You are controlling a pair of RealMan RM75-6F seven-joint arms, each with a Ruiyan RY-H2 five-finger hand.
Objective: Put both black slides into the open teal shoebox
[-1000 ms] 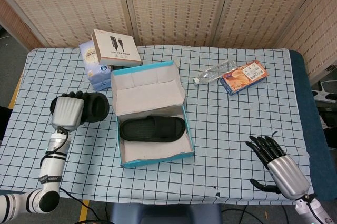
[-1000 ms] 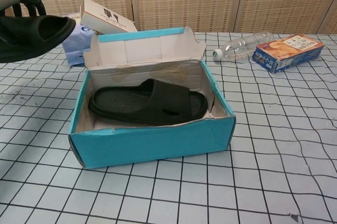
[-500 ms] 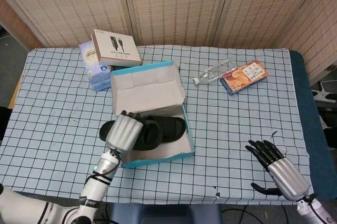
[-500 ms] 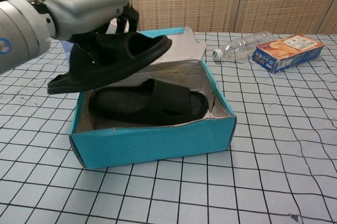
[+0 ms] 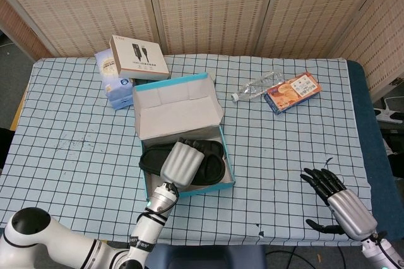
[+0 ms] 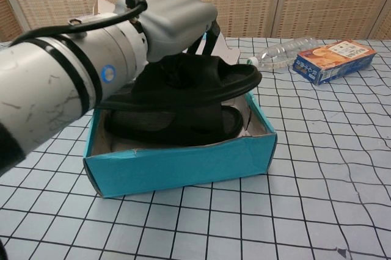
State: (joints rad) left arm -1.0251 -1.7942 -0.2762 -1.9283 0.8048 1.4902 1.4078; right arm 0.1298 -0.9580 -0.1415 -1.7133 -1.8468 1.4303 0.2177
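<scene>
Left hand (image 6: 177, 19) grips the second black slide (image 6: 201, 83) just above the open teal shoebox (image 6: 183, 162), over the first slide (image 6: 177, 126) lying inside. Next, I'd say: lower, release. Right hand (image 5: 338, 196) idles, fingers spread, holding nothing.

The shoebox (image 5: 178, 111) lies at the table's (image 5: 82, 149) centre with its raised lid at the far side; one slide (image 6: 171, 127) rests inside it, and the left hand (image 5: 180, 163) holds the second slide (image 6: 201, 83) directly above the first, over the box opening. Behind and left of the shoebox, a carton (image 5: 138, 57) sits on a pack (image 5: 113, 79); behind and right lie a bottle (image 5: 256, 86) and, touching it, a snack box (image 5: 291, 92). The right hand (image 5: 338, 198) is at the near right, well apart from the shoebox.
</scene>
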